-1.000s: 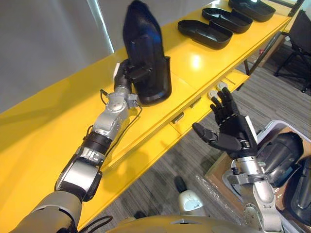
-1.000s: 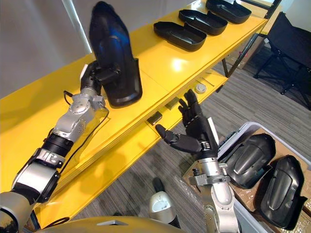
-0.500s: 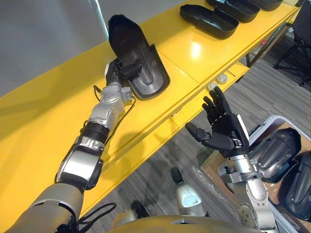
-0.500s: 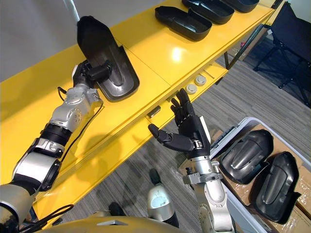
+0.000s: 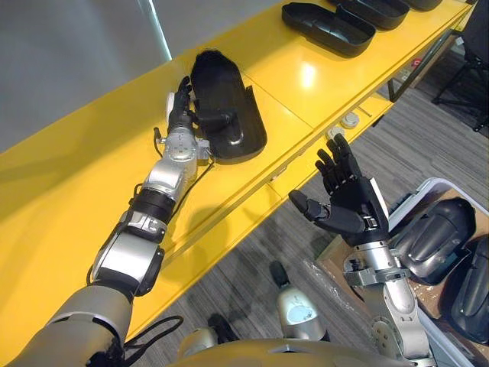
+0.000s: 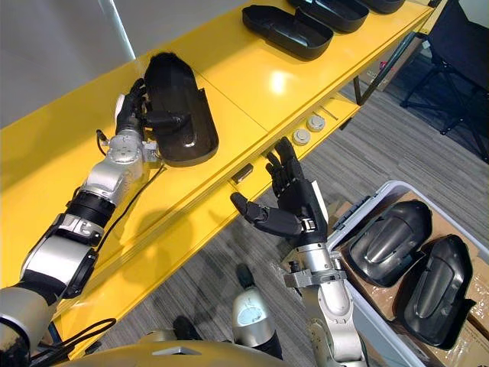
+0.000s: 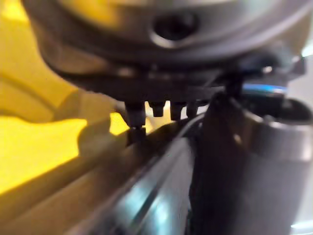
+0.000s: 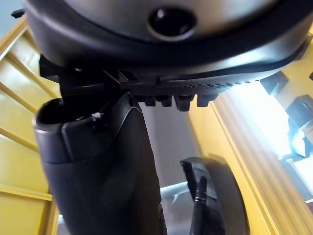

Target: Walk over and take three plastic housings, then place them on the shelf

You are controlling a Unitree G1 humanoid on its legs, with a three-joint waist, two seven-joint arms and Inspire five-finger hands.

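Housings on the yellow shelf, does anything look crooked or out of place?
Nothing damaged. The housing at the left hand lies flat on the shelf but angled differently from the housings farther along, apart from them.

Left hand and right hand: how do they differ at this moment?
The left hand lies on the yellow shelf, while the right hand hangs over the floor. The left hand is spread open beside a black housing, holding nothing; the right hand is open and spread, holding nothing. Both are dark.
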